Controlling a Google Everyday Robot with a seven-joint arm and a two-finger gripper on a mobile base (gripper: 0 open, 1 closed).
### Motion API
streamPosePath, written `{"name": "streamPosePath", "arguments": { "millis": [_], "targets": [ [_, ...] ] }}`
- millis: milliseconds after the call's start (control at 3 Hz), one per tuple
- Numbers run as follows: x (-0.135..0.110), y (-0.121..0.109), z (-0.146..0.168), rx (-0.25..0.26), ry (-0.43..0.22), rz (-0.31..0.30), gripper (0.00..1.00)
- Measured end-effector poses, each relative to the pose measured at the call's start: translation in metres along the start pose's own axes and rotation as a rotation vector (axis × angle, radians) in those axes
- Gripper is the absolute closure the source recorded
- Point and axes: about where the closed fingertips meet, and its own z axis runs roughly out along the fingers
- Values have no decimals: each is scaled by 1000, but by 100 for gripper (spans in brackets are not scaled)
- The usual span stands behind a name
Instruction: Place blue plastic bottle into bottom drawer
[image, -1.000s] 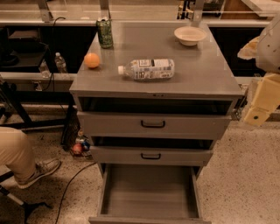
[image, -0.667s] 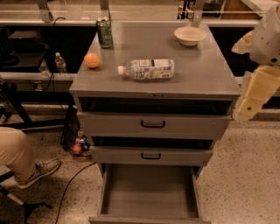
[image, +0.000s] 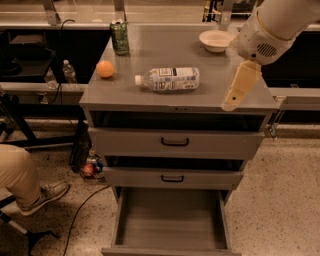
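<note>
The can (image: 119, 37) and orange (image: 105, 69) at the left of the cabinet top have not moved. The bottle (image: 167, 79) lies on its side mid-top as before, cap to the left, untouched. The bowl (image: 216, 40) stays at the far right. What has changed is the gripper (image: 234, 97): a second ago it hung off the cabinet's right edge; now it has swung left over the near right corner, well short of the bottle. It holds nothing, and it is open. The reach looks under way, with the grasp still to come. Below, the bottom drawer (image: 170, 225) stands open as before.
</note>
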Motion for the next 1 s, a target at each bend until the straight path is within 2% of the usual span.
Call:
{"name": "streamPosePath", "arguments": {
  "millis": [333, 1000],
  "targets": [
    [0, 0, 0, 0, 0, 0, 0],
    [-23, -46, 49, 32, -93, -64, 0]
  ]
}}
